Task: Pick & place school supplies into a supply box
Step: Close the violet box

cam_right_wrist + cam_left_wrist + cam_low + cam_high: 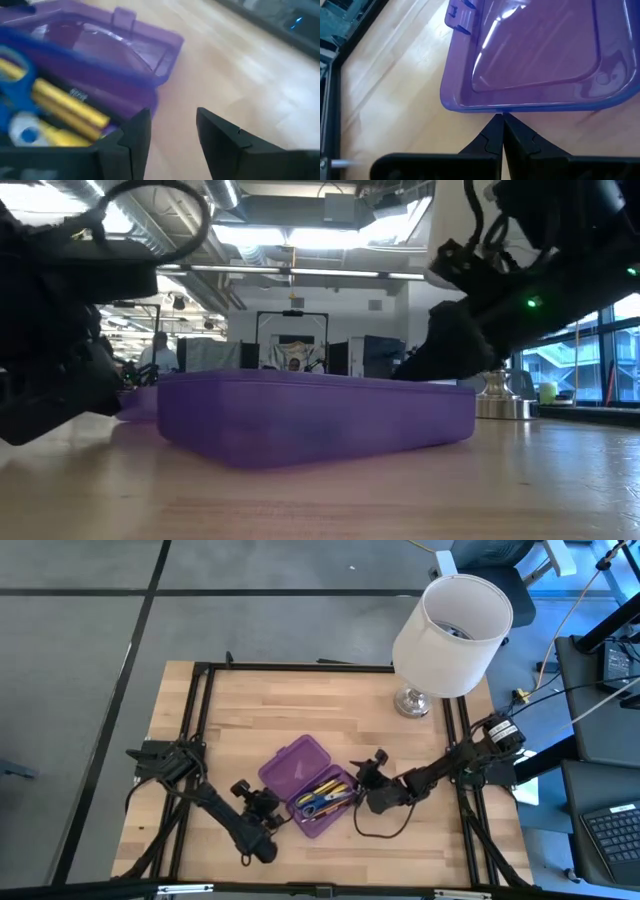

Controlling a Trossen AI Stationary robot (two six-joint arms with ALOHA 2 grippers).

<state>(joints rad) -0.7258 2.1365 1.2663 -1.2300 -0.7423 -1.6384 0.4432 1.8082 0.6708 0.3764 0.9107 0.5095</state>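
Your see-through purple plastic pencil box (305,783) lies open on the wooden worktop (300,700). The pens, pencils and blue scissors (325,797) are already in 1 half. Your left gripper (501,131) has its jaws shut, touching the box's empty half. Your right gripper (172,127) has open jaws beside the full half, holding nothing. Next, you probably need to fold the lid over.
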